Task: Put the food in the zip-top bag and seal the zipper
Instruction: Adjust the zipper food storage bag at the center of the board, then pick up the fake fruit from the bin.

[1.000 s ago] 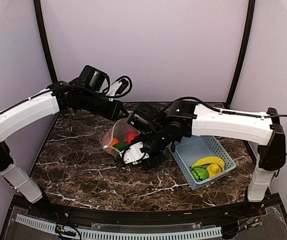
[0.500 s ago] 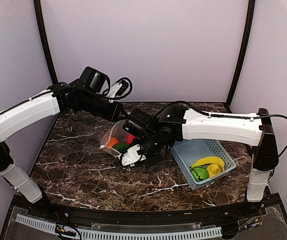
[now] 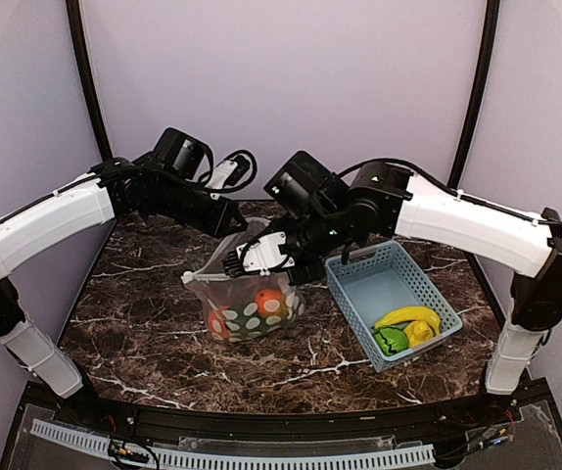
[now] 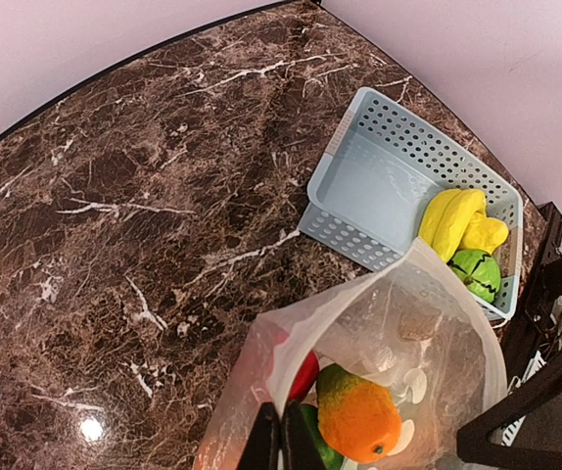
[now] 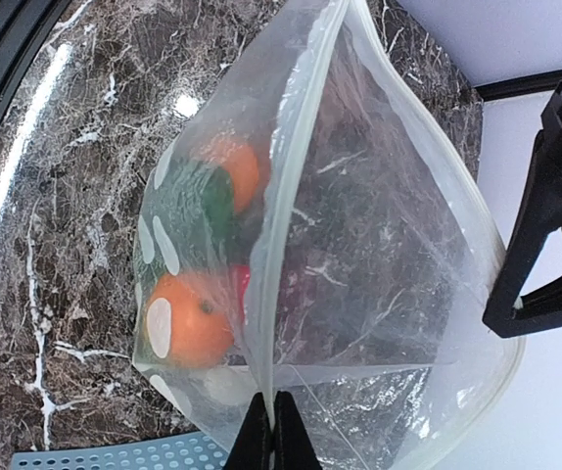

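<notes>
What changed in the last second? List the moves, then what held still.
The right gripper shut on the zip-top bag at its mouth edge and rose; the bag went from being held at its rim by the left gripper alone to being held by both grippers. The left gripper kept its grip. The basket, bananas and green pieces stayed put.

A robot lab cell: lilac walls [image 3: 291, 88], black frame posts [image 3: 473, 98], two arms [image 3: 56, 220] over a marble-look table [image 3: 144, 323].

Your left arm [image 3: 56, 220] reaches in from the frame's left and your right arm [image 3: 467, 225] from the right, both meeting at centre. Left pincer [image 3: 242, 227] and right pincer [image 3: 234, 264] each pinch the zip-top bag [image 3: 252, 311] rim, jaws fully closed.
</notes>
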Controlling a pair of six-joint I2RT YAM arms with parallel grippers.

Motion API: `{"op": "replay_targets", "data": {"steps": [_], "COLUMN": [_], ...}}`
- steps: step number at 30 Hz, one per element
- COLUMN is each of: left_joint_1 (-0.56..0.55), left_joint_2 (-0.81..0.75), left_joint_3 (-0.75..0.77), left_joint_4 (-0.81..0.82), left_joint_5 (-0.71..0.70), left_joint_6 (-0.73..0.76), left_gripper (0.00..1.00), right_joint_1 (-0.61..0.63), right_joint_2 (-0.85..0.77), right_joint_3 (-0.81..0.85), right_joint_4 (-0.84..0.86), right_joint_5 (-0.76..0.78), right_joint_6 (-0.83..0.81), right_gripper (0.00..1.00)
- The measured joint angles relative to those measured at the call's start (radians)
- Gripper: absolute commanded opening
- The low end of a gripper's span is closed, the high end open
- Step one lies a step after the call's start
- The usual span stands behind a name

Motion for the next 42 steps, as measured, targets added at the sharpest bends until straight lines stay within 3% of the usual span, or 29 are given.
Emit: {"op": "replay_targets", "data": {"steps": [3, 7, 11, 21, 33, 42], "left_joint_1": [0.000, 0.000, 0.000, 0.000, 0.000, 0.000], "left_joint_2": [0.000, 0.000, 0.004, 0.011, 0.037, 0.019], "left_joint_3": [0.014, 0.016, 0.016, 0.016, 0.010, -0.077], "left_joint_4": [-0.012, -0.014, -0.015, -0.014, -0.002, 0.051], "left_joint_5": [0.001, 0.001, 0.001, -0.018, 0.028, 0.051], "left_joint_6": [0.002, 0.004, 0.008, 0.028, 0.034, 0.034], "left_gripper": [0.01, 0.01, 0.01, 0.01, 0.01, 0.01], "right_joint_1": [-0.006, -0.006, -0.020, -0.272, -0.585, -0.659], "right_joint_2": [0.000, 0.000, -0.003, -0.188, -0.444, -0.569], "right_joint_3": [0.000, -0.002, -0.003, -0.069, -0.561, -0.762], "right_joint_4": [-0.005, -0.011, -0.017, 0.008, 0.098, 0.099], "right_joint_5": [-0.007, -0.016, -0.046, -0.204, -0.239, -0.238], "right_joint_6": [0.003, 0.018, 0.024, 0.080, 0.127, 0.153], "right_gripper": [0.06, 0.29, 0.42, 0.54, 0.61, 0.61]}}
